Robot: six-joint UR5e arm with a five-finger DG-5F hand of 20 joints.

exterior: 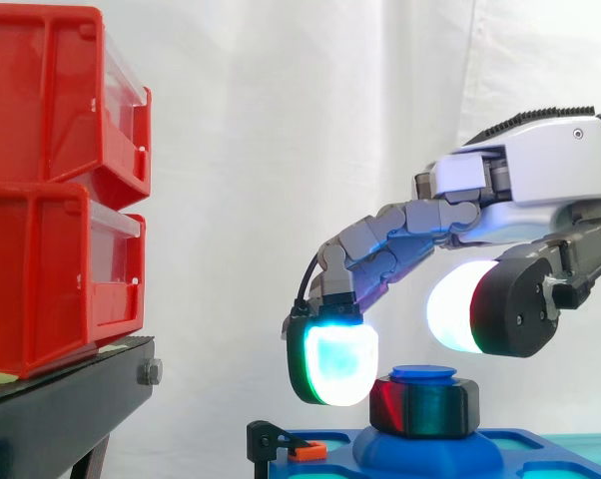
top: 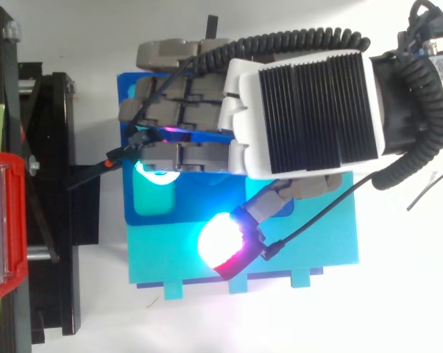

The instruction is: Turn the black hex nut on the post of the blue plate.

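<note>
Though perhaps touching, nut (exterior: 425,407) beside fingers (exterior: 335,361).

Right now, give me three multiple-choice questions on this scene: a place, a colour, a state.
1. In the side view, the red bins stand: A left of the hex nut; B right of it; C under it.
2. The hex nut is: A yellow; B black; C white.
3. The hand is: A clamped on the nut; B open over the nut; C holding a bin.
Key: A, they sit on the black stand at far left; B, dark against its blue post; B, the thumb hangs clear above it.
</note>
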